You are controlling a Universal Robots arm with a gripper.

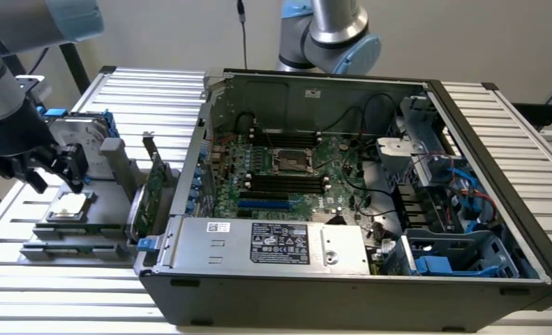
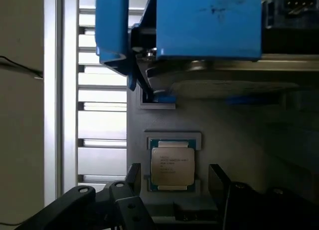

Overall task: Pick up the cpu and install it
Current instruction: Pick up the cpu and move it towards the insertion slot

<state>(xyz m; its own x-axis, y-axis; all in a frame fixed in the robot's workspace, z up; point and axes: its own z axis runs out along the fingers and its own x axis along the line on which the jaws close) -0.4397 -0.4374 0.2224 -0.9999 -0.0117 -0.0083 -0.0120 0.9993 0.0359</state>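
Wrist cam: my gripper point(image 2: 174, 182) has its jaws apart, black fingers either side of the cpu point(image 2: 172, 165). It lies flat in a grey tray point(image 2: 234, 135) pocket, dull metal lid up, green rim, near-square, print lines running finger to finger. Beyond it is the blue-clipped hard drive point(image 2: 209, 25). The exterior cam adds the open PC case point(image 1: 462, 139) with its dark socket frame point(image 1: 292, 162), toward that view's right.

Lab: slatted aluminium bench point(image 1: 33, 293); opened computer case point(image 1: 350, 293).

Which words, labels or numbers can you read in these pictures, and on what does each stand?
Nothing reads clearly enough to quote.
cpu: lines of print on its metal top, too blurred.
black label on the silver box: too small.
white sticker beside it: too small.
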